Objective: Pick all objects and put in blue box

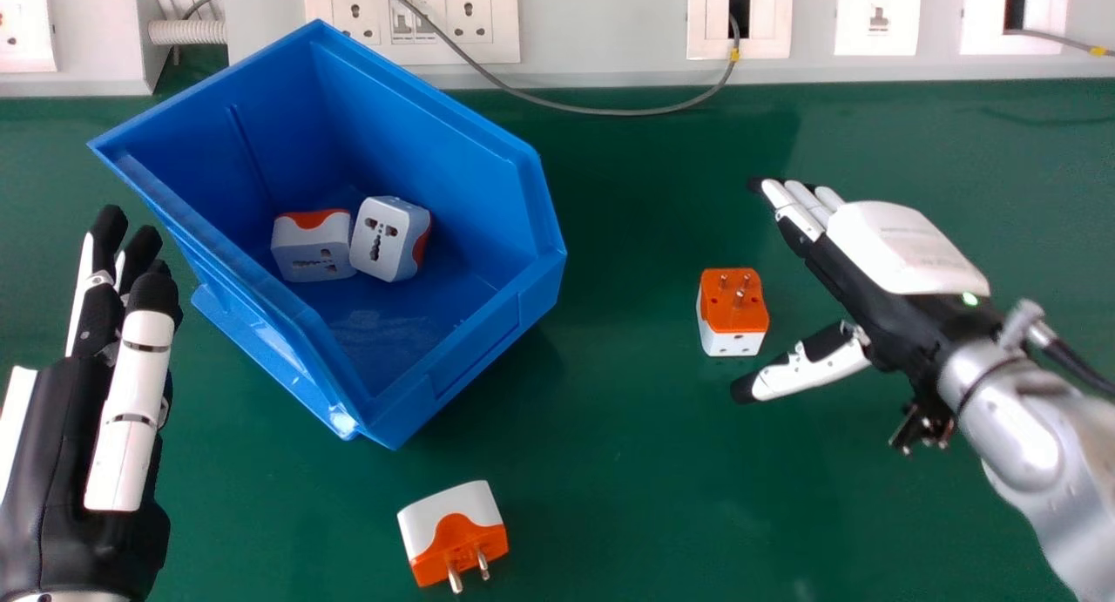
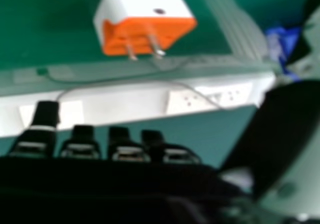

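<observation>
"Adapters first: where are all four?"

"Two are in the blue box (image 1: 488, 201): one plug adapter (image 1: 314, 246) lies against its neighbour, a second adapter (image 1: 390, 239). The prongs-up adapter (image 1: 733, 310) stands on the green worktop (image 1: 627, 480), well to the box's right, and the near adapter (image 1: 453, 532) sits closer to the robot, its prongs facing the near edge."

"So the job is about half done. And the hands?"

"Right hand (image 1: 902, 249) is just beside the prongs-up one, fingers straight and thumb spread, nothing held. Left hand (image 1: 70, 436) is left of the box, its fingers released and empty too."

"What about the adapter in the right hand view (image 2: 145, 21)?"

"Probably the prongs-up one, though I wouldn't swear to it from that angle."

"Then the step in hand looks like lining up a third pick."

"I'd say so. Next, the right hand should bring thumb and fingers to opposite sides of the white body, low enough to clear the pins (they'd make a poor handle), then close. After that, lift over the box's rim and release inside, leaving the near adapter for last."
</observation>
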`<state>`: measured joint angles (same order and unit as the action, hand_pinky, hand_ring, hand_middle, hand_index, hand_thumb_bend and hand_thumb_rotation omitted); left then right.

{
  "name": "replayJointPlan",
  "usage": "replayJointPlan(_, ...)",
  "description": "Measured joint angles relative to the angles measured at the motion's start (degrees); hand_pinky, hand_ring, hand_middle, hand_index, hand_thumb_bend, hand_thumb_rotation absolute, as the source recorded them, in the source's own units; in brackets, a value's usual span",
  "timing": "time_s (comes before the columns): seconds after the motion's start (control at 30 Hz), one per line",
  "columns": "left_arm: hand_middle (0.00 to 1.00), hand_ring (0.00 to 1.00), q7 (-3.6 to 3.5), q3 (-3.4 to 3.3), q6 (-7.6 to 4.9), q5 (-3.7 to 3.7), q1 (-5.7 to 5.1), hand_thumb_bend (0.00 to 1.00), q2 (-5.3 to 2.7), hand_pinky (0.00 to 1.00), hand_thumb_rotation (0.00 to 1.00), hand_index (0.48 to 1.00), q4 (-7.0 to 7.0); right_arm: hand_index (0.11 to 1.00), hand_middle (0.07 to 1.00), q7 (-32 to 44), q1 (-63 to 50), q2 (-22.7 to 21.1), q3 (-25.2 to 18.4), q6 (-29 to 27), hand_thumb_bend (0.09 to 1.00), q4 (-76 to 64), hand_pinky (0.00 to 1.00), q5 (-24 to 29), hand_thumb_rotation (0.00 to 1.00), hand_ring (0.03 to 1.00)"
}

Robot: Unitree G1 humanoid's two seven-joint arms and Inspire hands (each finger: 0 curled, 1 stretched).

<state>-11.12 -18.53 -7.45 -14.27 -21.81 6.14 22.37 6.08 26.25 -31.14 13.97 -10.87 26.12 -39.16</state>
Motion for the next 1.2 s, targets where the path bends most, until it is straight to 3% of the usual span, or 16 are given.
replayJointPlan(0.13,1.00,1.00,-0.15,-0.29,0.04,-0.44,-0.14,0.45,0.13,1.00,0.83,1.000,0.00,0.943,0.994,0.0,4.1,0.0,2.1,-1.0,0.794,5.7,0.83,-0.1,0.23,0.972)
replayJointPlan(0.33,1.00,1.00,-0.09,-0.39,0.76,-0.48,-0.20,0.46,0.68,1.00,0.83,1.000,0.21,0.931,0.986,-1.1,9.0,0.5,5.3,-1.1,0.799,13.4,0.82,-1.9,0.23,0.964)
replayJointPlan(0.63,1.00,1.00,-0.05,-0.36,2.02,-0.72,-0.36,0.47,1.03,1.00,0.83,1.000,1.34,0.918,0.978,-1.9,13.8,2.3,9.0,0.2,0.790,21.0,0.81,-3.5,0.20,0.954)
replayJointPlan(0.8,1.00,1.00,-0.02,-0.34,2.59,-1.36,-0.42,0.47,1.18,1.00,0.83,1.000,1.89,0.902,0.966,-2.0,16.9,3.9,11.1,1.4,0.785,24.6,0.80,-4.0,0.21,0.944)
replayJointPlan(1.2,1.00,1.00,0.25,-0.22,3.44,-1.43,-1.00,0.46,1.22,1.00,0.83,1.000,3.75,0.907,0.958,0.3,20.9,7.3,13.5,5.3,0.774,29.8,0.81,-3.9,0.21,0.940)
